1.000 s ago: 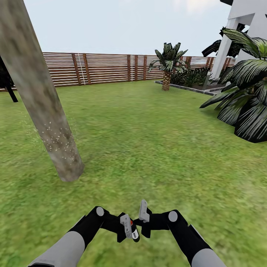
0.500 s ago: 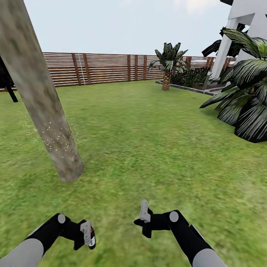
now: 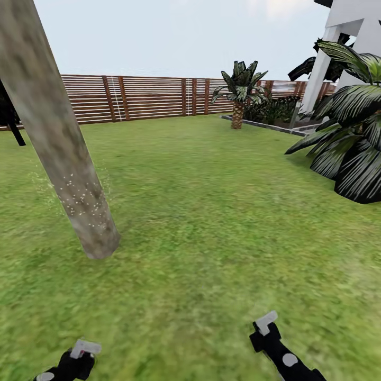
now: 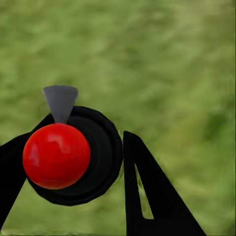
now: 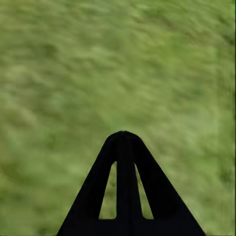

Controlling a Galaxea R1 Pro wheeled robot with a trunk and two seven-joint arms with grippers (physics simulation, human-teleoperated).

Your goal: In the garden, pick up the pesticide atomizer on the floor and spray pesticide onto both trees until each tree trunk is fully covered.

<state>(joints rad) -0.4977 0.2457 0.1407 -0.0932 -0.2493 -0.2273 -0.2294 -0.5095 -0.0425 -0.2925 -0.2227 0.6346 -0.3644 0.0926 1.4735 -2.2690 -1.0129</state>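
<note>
One tree trunk (image 3: 58,137), thick and mottled grey-brown, leans across the left of the head view and meets the grass (image 3: 211,222) at its base. Pale pesticide specks (image 3: 79,198) dot its lower bark. My left gripper (image 3: 82,350) sits low at the bottom left, well short of the trunk. In the left wrist view my left gripper (image 4: 73,152) is shut on the atomizer (image 4: 56,155), a black body with a red round top and a grey nozzle. My right gripper (image 3: 265,323) is at the bottom right; my right gripper (image 5: 123,133) is shut and empty over grass.
A brown slatted fence (image 3: 153,98) closes the far side of the lawn. A short palm (image 3: 239,90) stands by a paved edge at the back right. Big dark leafy plants (image 3: 349,153) and a white building (image 3: 349,32) fill the right side.
Both arms have pulled back and apart toward the lower edge of the head view. The left one swung left with the atomizer. The trunk and the view have not shifted.
</note>
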